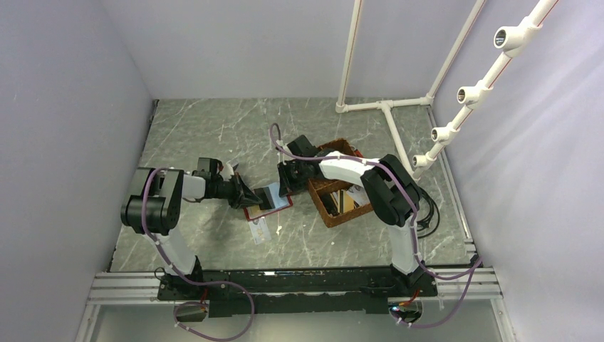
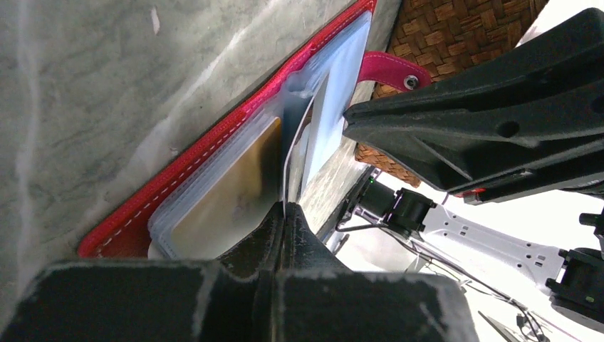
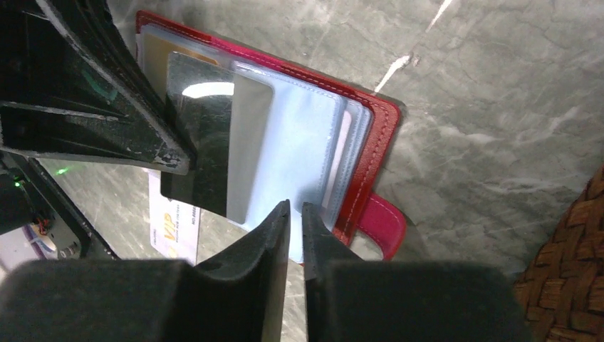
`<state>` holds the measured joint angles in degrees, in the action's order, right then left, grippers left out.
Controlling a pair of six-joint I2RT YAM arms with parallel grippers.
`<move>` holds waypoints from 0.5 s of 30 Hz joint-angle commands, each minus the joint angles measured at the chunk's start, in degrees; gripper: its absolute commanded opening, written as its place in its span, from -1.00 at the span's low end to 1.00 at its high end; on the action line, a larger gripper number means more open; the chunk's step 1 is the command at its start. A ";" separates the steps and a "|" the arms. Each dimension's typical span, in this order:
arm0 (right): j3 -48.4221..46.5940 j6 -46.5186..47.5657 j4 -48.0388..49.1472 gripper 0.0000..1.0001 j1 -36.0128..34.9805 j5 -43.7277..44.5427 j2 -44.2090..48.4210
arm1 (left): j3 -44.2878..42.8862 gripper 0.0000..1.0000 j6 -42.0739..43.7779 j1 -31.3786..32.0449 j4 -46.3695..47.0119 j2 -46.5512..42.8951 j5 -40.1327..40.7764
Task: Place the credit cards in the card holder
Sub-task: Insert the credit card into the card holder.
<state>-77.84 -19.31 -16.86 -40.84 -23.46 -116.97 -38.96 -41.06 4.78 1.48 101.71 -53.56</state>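
The card holder (image 1: 273, 199), a dark red wallet, lies open on the table with its clear sleeves up. It also shows in the left wrist view (image 2: 142, 214) and the right wrist view (image 3: 377, 121). My left gripper (image 1: 255, 198) (image 2: 285, 210) is shut on a black and grey card (image 3: 203, 142), held on edge (image 2: 286, 178) and partly between the sleeves. A tan card (image 2: 221, 206) sits in a sleeve. My right gripper (image 1: 287, 184) (image 3: 295, 206) is slightly open at the light blue sleeve edge (image 3: 299, 157) at the wallet's side near the snap tab (image 3: 381, 224). A white card (image 1: 260, 229) (image 3: 174, 231) lies on the table beside the wallet.
A brown woven compartment basket (image 1: 342, 189) (image 2: 456, 28) stands just right of the wallet, behind the right arm. A white pipe frame (image 1: 388, 107) stands at the back right. The right gripper's body (image 2: 484, 121) is close over the wallet.
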 commanded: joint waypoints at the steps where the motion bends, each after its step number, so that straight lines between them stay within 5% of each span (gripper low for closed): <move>1: -2.61 0.56 -5.40 -0.57 0.67 2.65 -0.02 | 2.13 -1.00 -1.85 0.90 3.11 -1.94 5.88; 5: -2.92 1.18 -6.67 -0.34 1.52 1.13 0.59 | 1.85 -1.00 -1.22 1.74 2.58 -1.17 6.57; 15: -3.12 1.38 -8.33 -0.24 2.25 2.90 0.34 | 1.08 -1.00 -2.49 4.03 2.66 -1.65 9.41</move>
<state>-79.59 -19.00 -22.28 -39.55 -22.90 -116.95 -37.63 -43.44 7.38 5.32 100.64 -49.89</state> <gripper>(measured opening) 0.380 0.009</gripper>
